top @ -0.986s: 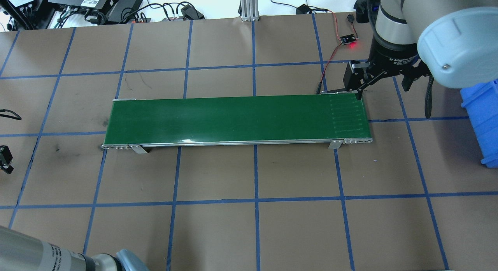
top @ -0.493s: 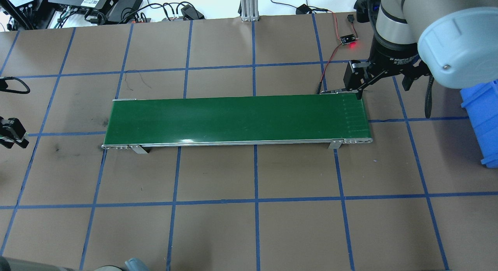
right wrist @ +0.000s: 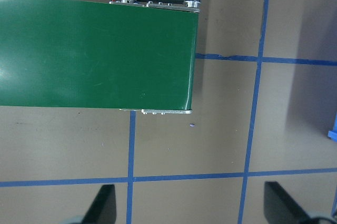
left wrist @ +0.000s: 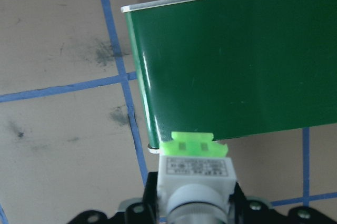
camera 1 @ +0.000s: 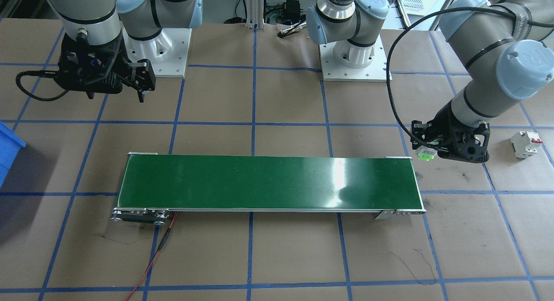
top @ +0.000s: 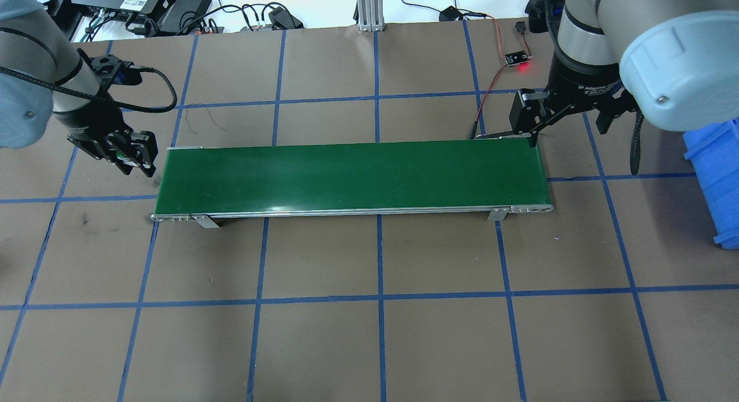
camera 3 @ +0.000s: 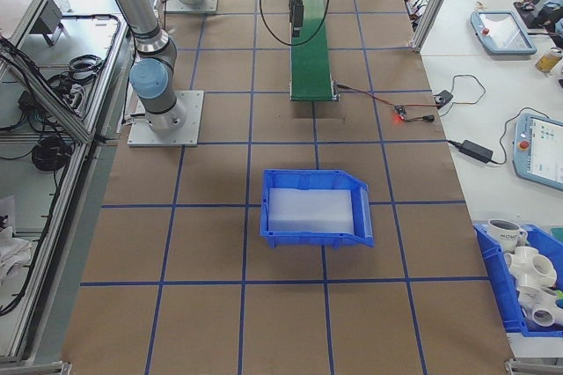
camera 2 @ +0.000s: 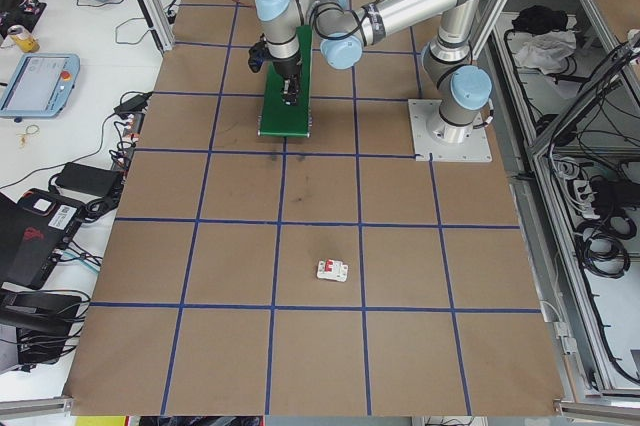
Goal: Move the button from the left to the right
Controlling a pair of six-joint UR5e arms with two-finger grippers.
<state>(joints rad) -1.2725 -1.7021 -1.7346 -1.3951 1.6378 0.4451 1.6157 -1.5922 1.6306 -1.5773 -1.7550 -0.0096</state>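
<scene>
Sitting clamped in left end effector (camera 1: 433, 150): button (camera 1: 426, 153); beside conveyor (camera 1: 268, 183) end

Table (top: 404, 344): brown top, blue tape grid.
Conveyor (top: 352, 177): green belt, mid-table — lengthwise along it.
Circuit breaker (camera 1: 525, 144): white, red lever, toward the robot's-left end.
Blue bin (camera 3: 316, 208): toward the robot's-right end.
Small board (top: 517, 58): red light — far edge.

Conveyor belt (top: 352, 177) top bare, unobstructed.
</scene>
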